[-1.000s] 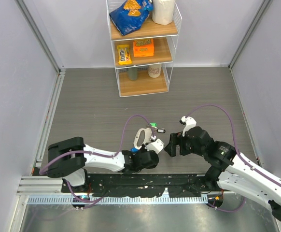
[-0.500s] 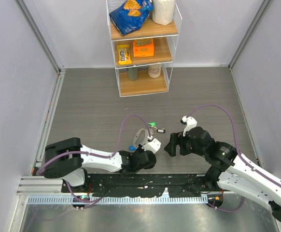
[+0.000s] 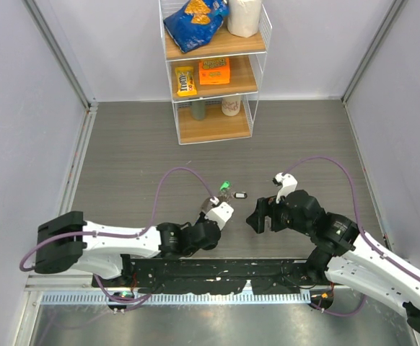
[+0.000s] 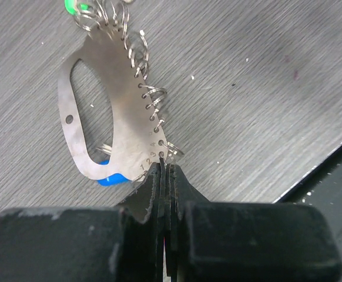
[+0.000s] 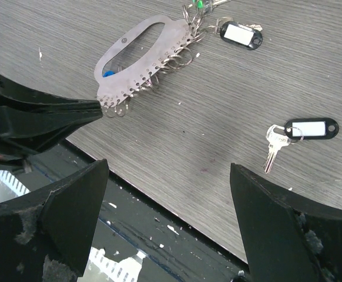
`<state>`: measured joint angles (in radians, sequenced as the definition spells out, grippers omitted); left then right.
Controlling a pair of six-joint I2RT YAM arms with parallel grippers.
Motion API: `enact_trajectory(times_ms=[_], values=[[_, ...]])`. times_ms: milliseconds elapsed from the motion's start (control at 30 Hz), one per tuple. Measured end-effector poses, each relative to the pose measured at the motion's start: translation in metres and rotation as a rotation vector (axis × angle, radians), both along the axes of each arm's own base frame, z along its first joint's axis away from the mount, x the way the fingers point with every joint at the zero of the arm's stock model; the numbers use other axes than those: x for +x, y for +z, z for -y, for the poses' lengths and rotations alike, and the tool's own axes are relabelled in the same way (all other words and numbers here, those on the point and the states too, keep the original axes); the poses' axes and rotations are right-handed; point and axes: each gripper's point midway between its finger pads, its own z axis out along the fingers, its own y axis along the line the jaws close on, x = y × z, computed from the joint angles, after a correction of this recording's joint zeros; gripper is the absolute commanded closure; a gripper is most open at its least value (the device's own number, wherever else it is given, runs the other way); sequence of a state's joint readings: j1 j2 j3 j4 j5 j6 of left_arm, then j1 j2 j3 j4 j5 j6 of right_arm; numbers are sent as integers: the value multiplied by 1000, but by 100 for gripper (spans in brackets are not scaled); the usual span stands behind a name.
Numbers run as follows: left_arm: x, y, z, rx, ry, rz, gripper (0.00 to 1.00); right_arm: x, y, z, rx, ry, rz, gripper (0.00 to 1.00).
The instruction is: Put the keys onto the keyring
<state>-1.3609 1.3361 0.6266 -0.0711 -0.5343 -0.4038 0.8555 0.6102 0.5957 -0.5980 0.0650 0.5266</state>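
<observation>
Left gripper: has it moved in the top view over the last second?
Yes. The left gripper has slid left relative to the wire shelf, its arm drawn back.

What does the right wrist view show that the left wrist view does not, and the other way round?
Only the right wrist view: the two keys, one beside the keyring, the other lying apart, and the open right gripper. Only the left wrist view: small digits stamped near the keyring's pinched end. Both: the keyring, its green tag and blue tag, and the left gripper shut on its narrow end.
</observation>
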Motion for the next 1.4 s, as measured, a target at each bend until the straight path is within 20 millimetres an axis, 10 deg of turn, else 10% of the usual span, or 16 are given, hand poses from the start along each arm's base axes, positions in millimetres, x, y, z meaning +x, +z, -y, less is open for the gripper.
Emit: enact_trajectory(times_ms=[733, 1400], values=[[-19, 100, -15, -207, -165, 62, 100, -3, 27, -18, 46, 161, 113, 16], [-60, 188, -7, -425, -450, 80, 100, -32, 104, -52, 204, 498, 322, 20]])
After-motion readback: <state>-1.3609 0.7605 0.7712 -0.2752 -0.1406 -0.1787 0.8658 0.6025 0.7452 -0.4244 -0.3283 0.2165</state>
